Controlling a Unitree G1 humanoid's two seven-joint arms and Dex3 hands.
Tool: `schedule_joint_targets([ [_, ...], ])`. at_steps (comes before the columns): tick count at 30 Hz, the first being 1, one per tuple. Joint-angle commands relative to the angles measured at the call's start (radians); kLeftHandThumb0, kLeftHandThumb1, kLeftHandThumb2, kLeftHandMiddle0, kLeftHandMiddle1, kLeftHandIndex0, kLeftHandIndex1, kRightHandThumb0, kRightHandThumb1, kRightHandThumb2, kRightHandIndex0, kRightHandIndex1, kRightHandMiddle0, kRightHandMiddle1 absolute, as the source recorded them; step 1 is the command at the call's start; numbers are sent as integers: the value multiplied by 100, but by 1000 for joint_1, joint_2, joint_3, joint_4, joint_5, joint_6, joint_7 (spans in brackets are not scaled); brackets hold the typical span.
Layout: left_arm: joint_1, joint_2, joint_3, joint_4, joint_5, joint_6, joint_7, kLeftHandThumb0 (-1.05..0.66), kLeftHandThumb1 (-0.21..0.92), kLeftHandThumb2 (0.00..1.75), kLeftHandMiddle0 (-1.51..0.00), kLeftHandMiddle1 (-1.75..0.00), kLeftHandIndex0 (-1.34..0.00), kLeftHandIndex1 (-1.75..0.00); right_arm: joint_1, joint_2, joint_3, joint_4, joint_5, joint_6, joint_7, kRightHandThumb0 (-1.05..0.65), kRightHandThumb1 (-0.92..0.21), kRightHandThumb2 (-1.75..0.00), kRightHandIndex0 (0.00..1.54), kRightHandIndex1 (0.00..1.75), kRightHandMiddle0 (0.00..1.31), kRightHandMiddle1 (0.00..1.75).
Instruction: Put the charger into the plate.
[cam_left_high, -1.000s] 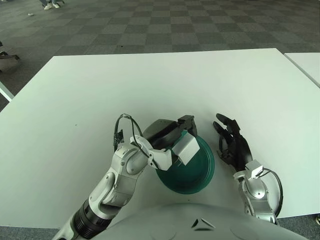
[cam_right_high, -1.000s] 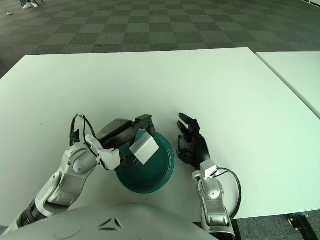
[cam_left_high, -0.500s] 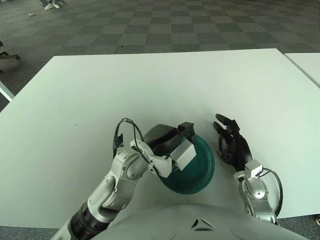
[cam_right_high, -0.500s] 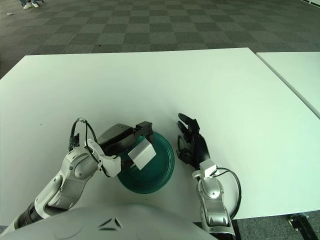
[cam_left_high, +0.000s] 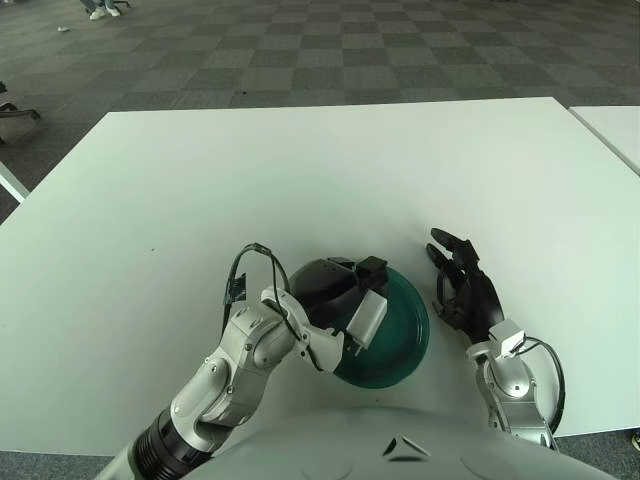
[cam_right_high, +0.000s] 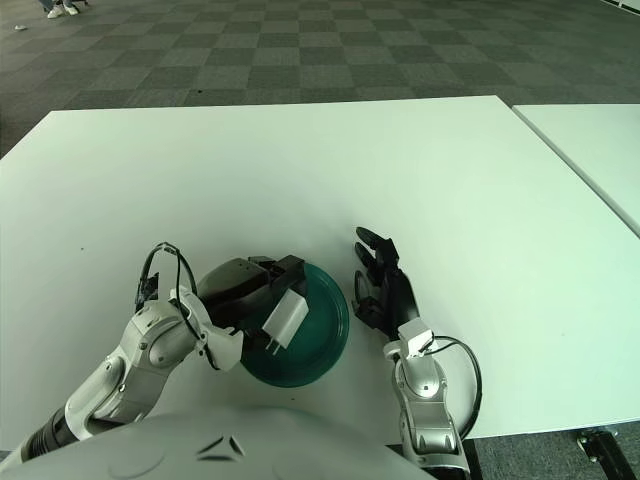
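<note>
A: Why is the left hand (cam_left_high: 335, 290) low over the round dark-green plate (cam_left_high: 405, 335), lower centre of the frame?

B: It grips the small white block charger (cam_left_high: 367, 318) above the dish, probably to release it there. The right hand (cam_left_high: 465, 290), fingers loosely spread, shows just right of the plate.

A: The surroundings?

B: A broad white table (cam_left_high: 330, 170); grey checkered carpet (cam_left_high: 330, 50) fills the upper frame.

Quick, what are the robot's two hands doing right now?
Left hand: closed on the white charger, over the green plate.
Right hand: open, holding nothing, right of the plate.
</note>
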Motion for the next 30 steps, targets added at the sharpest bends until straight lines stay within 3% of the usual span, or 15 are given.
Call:
schedule_joint_targets([
  [1,-4,20,-2,14,39,-15,-21,-90,92,55,-16,-109,-1,-129,47,5,12,53,-5,98,3,-80,-92,-84,33,3,0,70],
  [4,-3,28,0,11,56,-25,-38,-97,92,62,-11,-89,0,-113,50,5,12,51,-6,98,3,-79,-92,-83,33,3,0,69],
  [6,-2,32,2,9,62,-33,-48,-101,92,67,-8,-63,0,-95,50,5,12,51,-6,97,3,-79,-92,-83,32,3,0,69],
  [9,-5,36,7,9,65,-43,-59,-104,92,72,-5,-40,0,-71,48,5,10,53,-6,97,2,-78,-92,-83,32,2,0,69],
  [15,13,35,30,11,30,-80,-23,-105,92,80,-2,-9,0,-26,38,-1,7,71,-11,86,3,-78,-92,-84,30,1,0,68],
  [21,37,23,58,28,-26,-112,25,-105,92,81,0,-1,0,-4,36,-8,8,77,-16,80,6,-76,-92,-84,30,1,0,67],
  [30,53,13,104,56,-105,-132,64,-105,92,76,0,0,0,0,33,-13,7,89,-13,67,9,-75,-92,-85,28,0,0,63],
])
